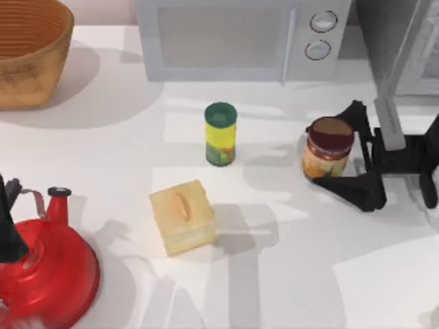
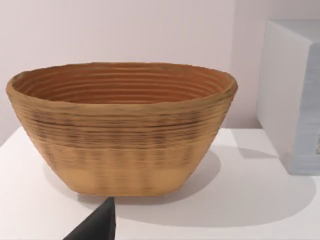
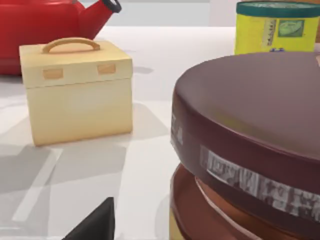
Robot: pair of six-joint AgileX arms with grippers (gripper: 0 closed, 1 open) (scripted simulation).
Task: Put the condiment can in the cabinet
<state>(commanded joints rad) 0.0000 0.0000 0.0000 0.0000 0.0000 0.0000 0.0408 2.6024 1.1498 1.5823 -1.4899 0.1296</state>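
The condiment can [image 1: 328, 147], a short jar with a maroon lid and an orange label, stands upright on the white table at the right. My right gripper [image 1: 319, 154] is open around it, one black finger on each side of the jar. In the right wrist view the can's lid [image 3: 250, 115] looms very close, and one fingertip [image 3: 97, 222] sits apart from it. The cabinet [image 1: 374, 41], dark grey with a lighter grey door panel [image 1: 425, 62], is at the back right, just behind the right arm. My left arm [image 1: 10, 219] is parked at the left edge by the kettle.
A light grey microwave [image 1: 233, 41] stands at the back centre. A slim yellow can with a green lid [image 1: 220, 133] is mid-table, with a pale yellow box [image 1: 182, 216] in front of it. A red kettle [image 1: 48, 267] sits front left and a wicker basket [image 1: 27, 48] back left.
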